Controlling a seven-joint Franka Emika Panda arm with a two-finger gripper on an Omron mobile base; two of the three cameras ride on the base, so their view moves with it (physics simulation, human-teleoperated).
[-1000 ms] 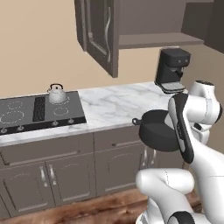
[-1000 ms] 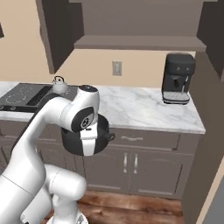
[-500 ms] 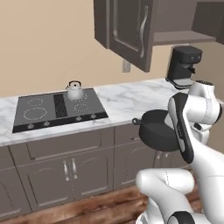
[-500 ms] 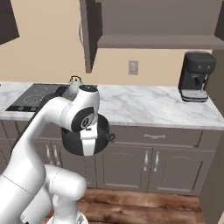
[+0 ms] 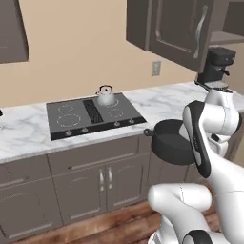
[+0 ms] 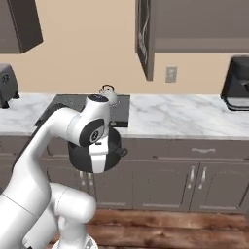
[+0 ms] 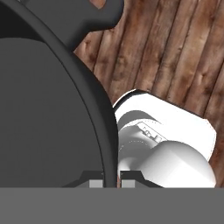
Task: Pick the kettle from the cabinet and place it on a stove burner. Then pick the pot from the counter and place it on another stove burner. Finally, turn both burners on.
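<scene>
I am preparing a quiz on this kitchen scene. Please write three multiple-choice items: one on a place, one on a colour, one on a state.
1. Where is the kettle?
A. on the cooktop
B. in the cabinet
C. on the floor

2. What colour is the pot?
A. white
B. dark charcoal
C. red

3. What is the gripper doing?
A. hanging open
B. shut on the kettle
C. shut on the pot

Answers:
1 A: the kettle stands on a back burner.
2 B: the pot looks dark in every view.
3 C: the hand view shows the fingertips pinching the pot's rim, above the floor.
</scene>
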